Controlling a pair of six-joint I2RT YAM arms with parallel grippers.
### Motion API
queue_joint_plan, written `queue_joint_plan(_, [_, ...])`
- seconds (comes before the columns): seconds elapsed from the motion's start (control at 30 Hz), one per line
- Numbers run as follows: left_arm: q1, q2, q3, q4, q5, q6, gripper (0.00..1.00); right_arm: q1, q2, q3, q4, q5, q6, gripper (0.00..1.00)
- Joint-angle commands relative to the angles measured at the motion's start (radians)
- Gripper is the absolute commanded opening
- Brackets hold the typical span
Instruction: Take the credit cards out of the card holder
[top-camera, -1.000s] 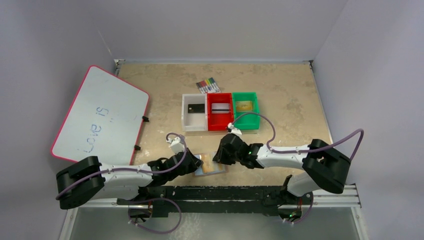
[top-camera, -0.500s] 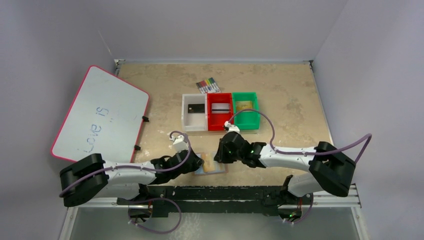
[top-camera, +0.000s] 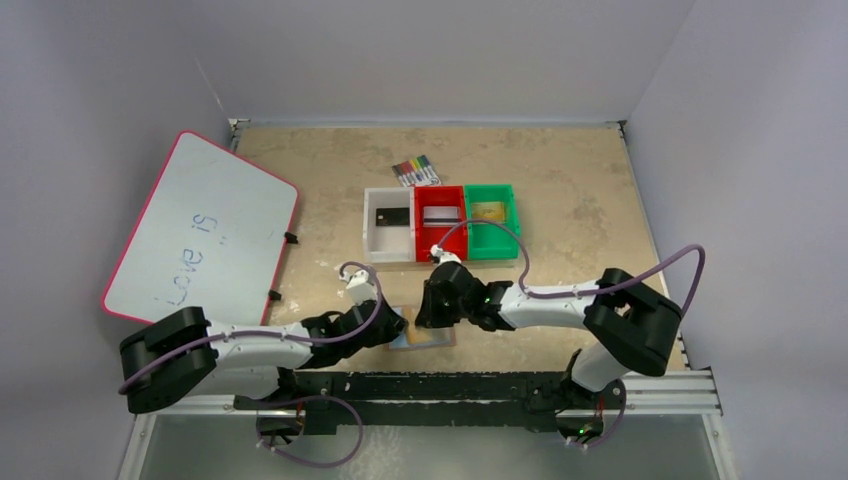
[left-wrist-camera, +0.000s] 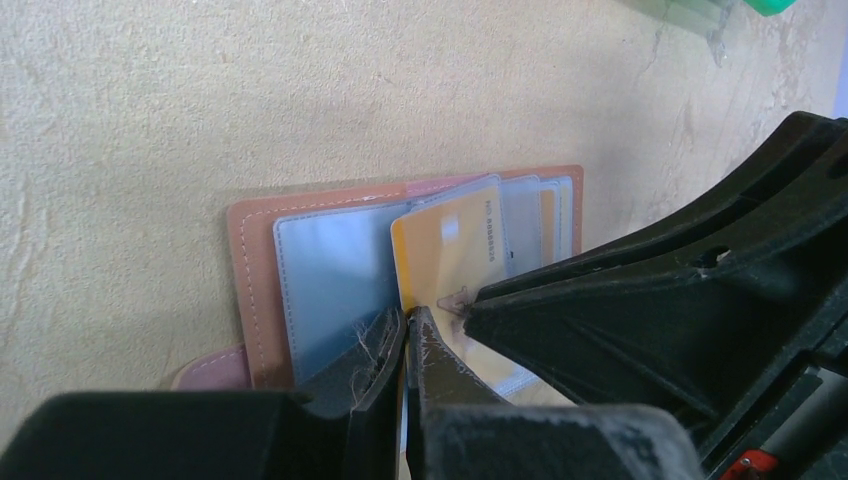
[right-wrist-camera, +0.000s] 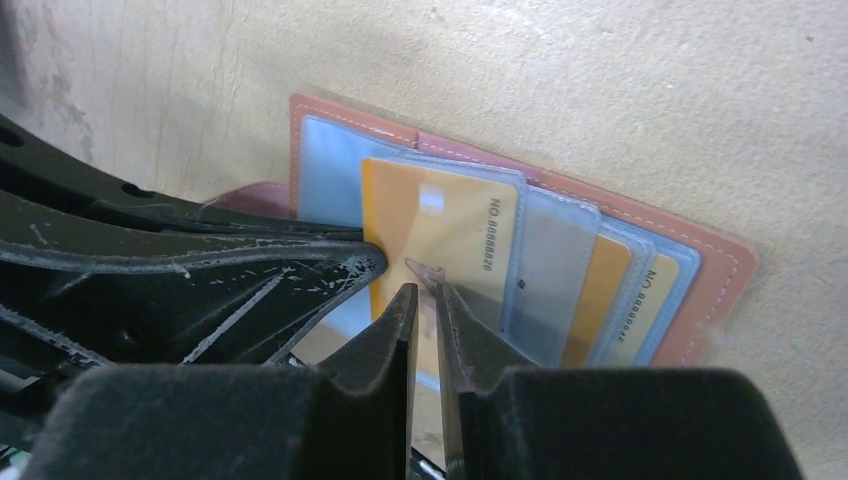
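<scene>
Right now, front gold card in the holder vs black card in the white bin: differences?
Colour: the gold card is yellow-gold, the black card dark. Place: the gold card sits in a clear pocket of the card holder; the black card lies in the white bin. Both are small rectangular cards.

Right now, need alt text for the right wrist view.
The right gripper, fingers all but shut, sits at the near edge of a gold card in the open holder, flat on the table. The left gripper points in from the left to the same spot; whether either pinches the card is unclear. More gold cards sit in pockets to the right.
</scene>
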Motion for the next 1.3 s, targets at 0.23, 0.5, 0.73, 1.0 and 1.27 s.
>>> queue_joint_plan(0.23, [-0.001,-0.065,-0.035,0.024,0.0,-0.005,0.12,-0.001,-0.015,-0.055,-0.048,0.014,0.034,0.19])
queue_joint_plan(0.5, [0.0,0.03,-0.176,0.415,0.08,-0.133,0.17,-0.001,0.048,-0.088,-0.012,0.004,0.063,0.18])
queue_joint_plan(0.73, [0.0,0.043,-0.2,0.411,0.05,-0.174,0.2,-0.001,0.017,-0.124,-0.018,0.011,0.101,0.17])
queue_joint_plan(1.0, [-0.001,0.003,-0.163,0.195,-0.019,-0.192,0.22,-0.002,-0.059,-0.076,-0.138,0.079,0.1,0.27])
queue_joint_plan(1.27, [-0.001,-0.015,-0.101,0.116,-0.004,-0.1,0.31,-0.002,-0.115,-0.055,-0.205,0.139,0.102,0.31])
